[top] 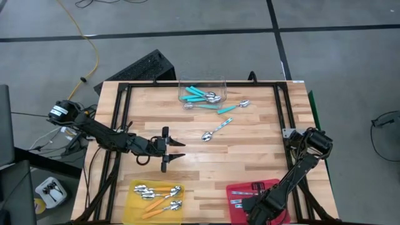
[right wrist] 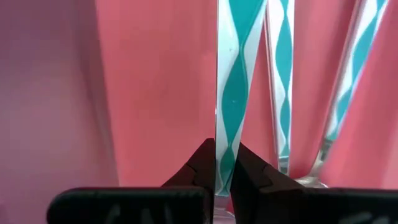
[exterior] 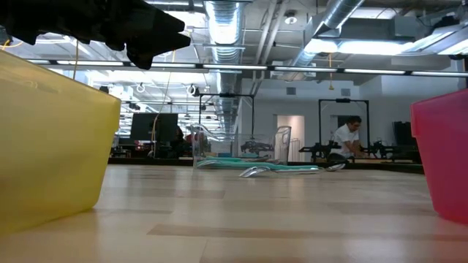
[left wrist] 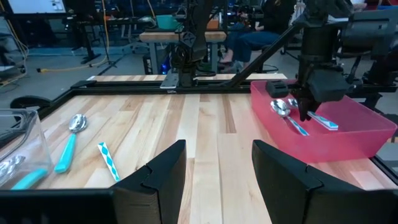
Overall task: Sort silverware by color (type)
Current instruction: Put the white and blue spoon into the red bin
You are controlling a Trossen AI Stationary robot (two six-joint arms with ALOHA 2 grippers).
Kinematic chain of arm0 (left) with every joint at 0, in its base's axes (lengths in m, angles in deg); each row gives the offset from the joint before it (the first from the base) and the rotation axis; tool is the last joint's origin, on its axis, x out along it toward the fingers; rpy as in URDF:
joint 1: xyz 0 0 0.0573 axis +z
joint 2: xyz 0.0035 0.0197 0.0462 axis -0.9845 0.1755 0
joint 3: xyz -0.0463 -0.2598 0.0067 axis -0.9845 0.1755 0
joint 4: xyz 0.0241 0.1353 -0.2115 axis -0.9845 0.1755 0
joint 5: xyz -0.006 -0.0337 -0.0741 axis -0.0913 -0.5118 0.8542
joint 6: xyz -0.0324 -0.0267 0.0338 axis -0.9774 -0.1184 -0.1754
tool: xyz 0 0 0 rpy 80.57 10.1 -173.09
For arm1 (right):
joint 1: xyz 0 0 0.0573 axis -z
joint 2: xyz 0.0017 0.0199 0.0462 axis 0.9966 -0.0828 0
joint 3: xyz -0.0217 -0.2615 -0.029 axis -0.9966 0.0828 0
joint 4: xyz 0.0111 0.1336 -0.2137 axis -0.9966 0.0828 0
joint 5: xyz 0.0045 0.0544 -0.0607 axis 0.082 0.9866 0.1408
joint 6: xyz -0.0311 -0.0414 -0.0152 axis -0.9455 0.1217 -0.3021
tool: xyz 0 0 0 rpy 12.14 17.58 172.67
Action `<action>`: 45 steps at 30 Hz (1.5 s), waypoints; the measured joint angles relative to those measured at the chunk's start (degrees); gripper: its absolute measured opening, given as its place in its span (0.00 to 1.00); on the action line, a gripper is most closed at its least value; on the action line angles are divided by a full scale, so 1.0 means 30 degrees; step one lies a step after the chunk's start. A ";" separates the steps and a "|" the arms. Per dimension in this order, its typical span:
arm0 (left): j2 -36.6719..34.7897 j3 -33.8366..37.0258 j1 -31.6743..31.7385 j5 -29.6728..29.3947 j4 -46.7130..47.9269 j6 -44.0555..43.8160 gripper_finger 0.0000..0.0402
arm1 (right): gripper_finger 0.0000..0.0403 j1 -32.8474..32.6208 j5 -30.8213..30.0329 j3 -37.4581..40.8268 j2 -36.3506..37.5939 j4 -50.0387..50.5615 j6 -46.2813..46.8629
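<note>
My right gripper point(right wrist: 222, 169) points down into the red tray point(left wrist: 354, 134) at the near right and is shut on a spoon with a teal-and-white striped handle point(right wrist: 231, 93). Two more striped spoons point(right wrist: 283, 81) lie on the tray floor beside it. My left gripper point(top: 177, 151) hovers open over the table's middle left, holding nothing. Orange-handled spoons point(top: 159, 195) lie in the yellow tray point(top: 134, 209). Teal-handled spoons point(top: 201, 95) lie in the clear tub point(top: 201, 82). A teal spoon point(top: 234, 107) and a striped spoon point(top: 216, 129) lie loose on the wood. My right gripper pinches the striped handle point(right wrist: 224, 146) between its two fingertips, coming from above and pointing down, fingers across the handle. The spoon lies about level, low inside the red tray, its bowl point(left wrist: 279, 107) toward the table's right. Whether it touches the tray floor I cannot tell.
Black rails point(top: 120, 106) run along the table's left, far and right sides. Open wood lies between the two trays and the tub. In the low view the yellow tray point(exterior: 44, 146) and the red tray point(exterior: 442, 153) stand close at either side; a person sits far behind.
</note>
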 joint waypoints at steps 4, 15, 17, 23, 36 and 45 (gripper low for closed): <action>0.0000 0.0000 0.0000 -0.0021 -0.0007 0.0065 0.42 | 0.11 0.0007 -0.0018 -0.0007 0.0000 -0.0072 -0.0005; 0.0000 0.0000 0.0000 -0.0117 0.0036 0.0051 0.42 | 0.15 0.0007 -0.1318 -0.0007 0.0000 -0.0053 -0.0158; 0.0000 0.0000 0.0000 -0.0117 0.0099 -0.0138 0.42 | 0.15 0.0007 -0.1435 -0.0007 0.0000 -0.0031 -0.0158; 0.0000 0.0000 0.0000 -0.0117 0.0284 -0.0233 0.42 | 0.16 0.0007 -0.1436 -0.0007 0.0000 0.0032 -0.0151; 0.0000 0.0000 0.0000 -0.0102 0.0284 -0.0284 0.42 | 0.16 0.0007 -0.1428 -0.0007 0.0000 0.0096 -0.0009; 0.0000 0.0000 0.0000 -0.0102 0.0277 -0.0284 0.42 | 0.26 0.0007 -0.1421 -0.0015 0.0000 0.0492 -0.0005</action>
